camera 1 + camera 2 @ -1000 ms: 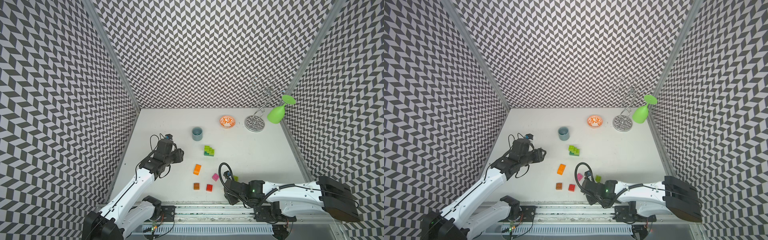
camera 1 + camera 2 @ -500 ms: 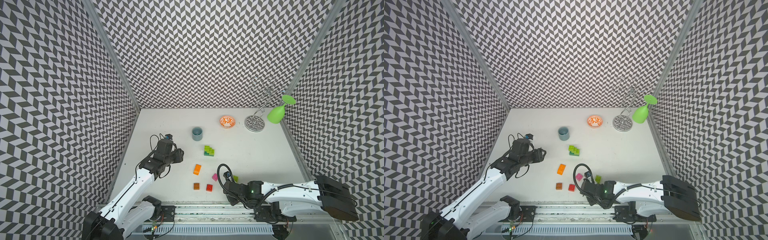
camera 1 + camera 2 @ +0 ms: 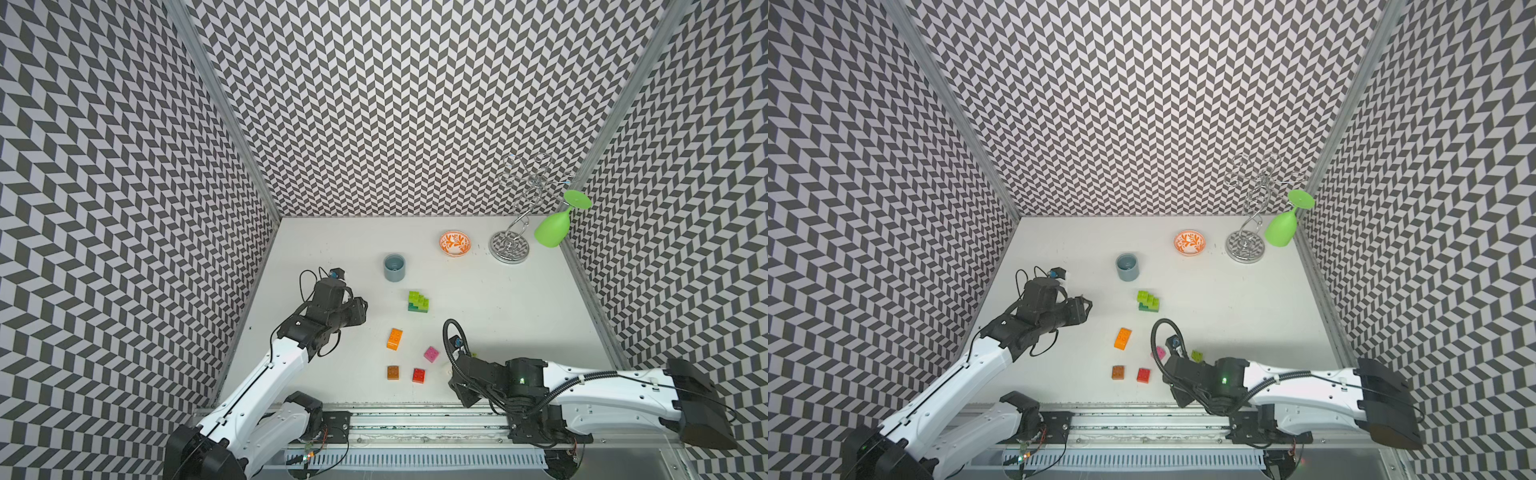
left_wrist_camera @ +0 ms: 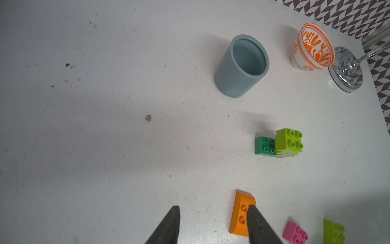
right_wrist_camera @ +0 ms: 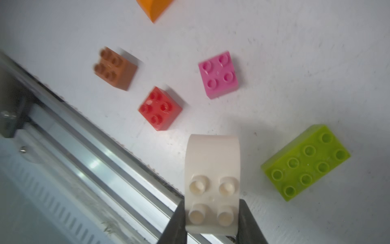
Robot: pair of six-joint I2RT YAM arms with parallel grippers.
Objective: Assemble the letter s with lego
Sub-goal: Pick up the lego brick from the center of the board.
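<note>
On the counter (image 3: 519,316), the left end effector (image 4: 213,209) hangs toward the left edge with its jaws apart and empty. The right end effector (image 5: 212,211), by the front edge, is clamped on a white brick (image 5: 212,160). A green stack (image 3: 418,301) stands mid-counter, and orange (image 3: 394,338), lime (image 5: 306,162), pink (image 3: 431,354), red (image 3: 418,375) and brown (image 3: 392,372) bricks lie loose nearer the front edge.

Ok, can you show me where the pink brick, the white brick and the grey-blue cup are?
pink brick (image 5: 218,74), right wrist view, on its studded top face.
white brick (image 5: 212,156), right wrist view, on its smooth curved part.
grey-blue cup (image 4: 232,82), left wrist view, on its outer wall.
</note>
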